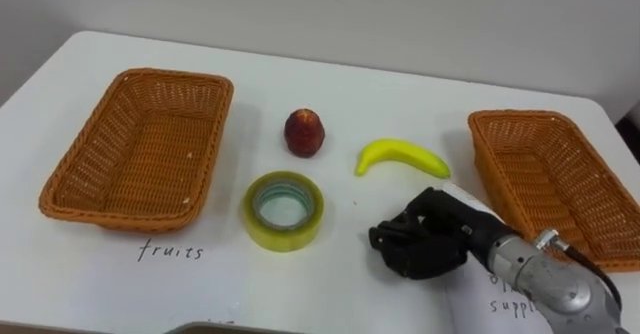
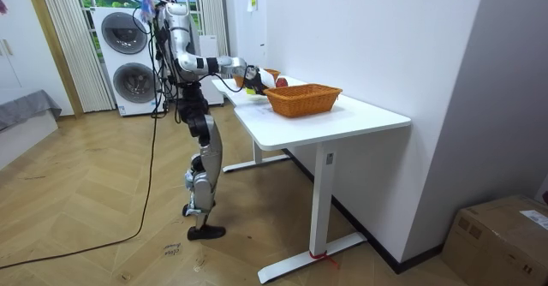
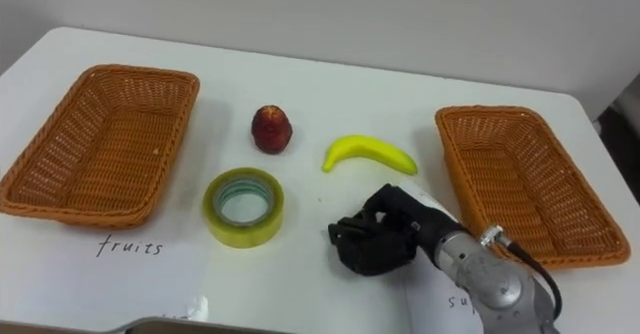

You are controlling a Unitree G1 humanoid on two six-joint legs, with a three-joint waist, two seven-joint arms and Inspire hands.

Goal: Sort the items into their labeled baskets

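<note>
A red apple and a yellow banana lie on the white table between two wicker baskets. A roll of yellowish tape lies flat in front of the apple. The left basket is empty and has "fruits" written on the table before it. The right basket is empty too. My right hand hovers low over the table just in front of the banana, right of the tape, its dark fingers curled with nothing seen in them.
A paper label lies under my right forearm, before the right basket. In the room view I stand at the long side of the table, with stacked washing machines behind me.
</note>
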